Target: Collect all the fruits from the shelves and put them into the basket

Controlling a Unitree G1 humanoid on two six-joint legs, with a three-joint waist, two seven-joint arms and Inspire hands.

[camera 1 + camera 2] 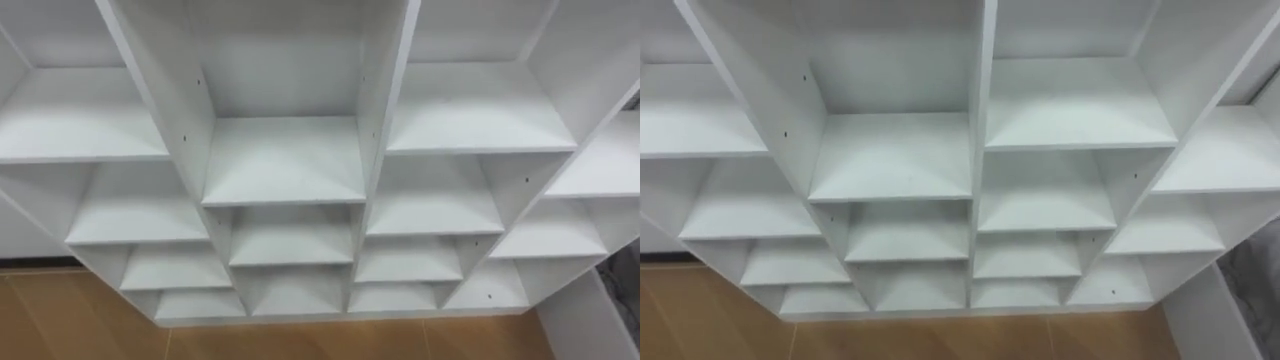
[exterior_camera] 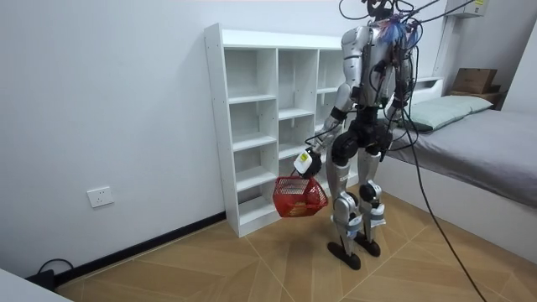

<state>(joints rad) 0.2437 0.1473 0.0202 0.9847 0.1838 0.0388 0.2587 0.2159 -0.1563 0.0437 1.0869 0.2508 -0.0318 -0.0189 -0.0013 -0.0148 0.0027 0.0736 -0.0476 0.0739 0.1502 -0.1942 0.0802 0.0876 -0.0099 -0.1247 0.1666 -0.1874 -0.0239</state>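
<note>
As robot stands facing white closet (image 2: 277, 117), centre frame, its left hand (image 2: 307, 162) is closed round handle of red basket (image 2: 299, 198), hanging lower centre; bed (image 2: 487, 159) at right.

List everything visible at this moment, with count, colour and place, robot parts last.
closet: one, white, open compartments, against the wall; the robot stands facing it.
basket: one, red, hanging from the left hand, in front of the closet's lower shelves.
bed: one, grey, at the room view's right.
pillow: one, pale green, at the bed's far end.
cardboard box: one, brown, behind the pillow.
wall socket: one, white, low on the wall, toward the room view's left of the closet.
floor: brown wood.
left hand: closed round the basket's handle.
</note>
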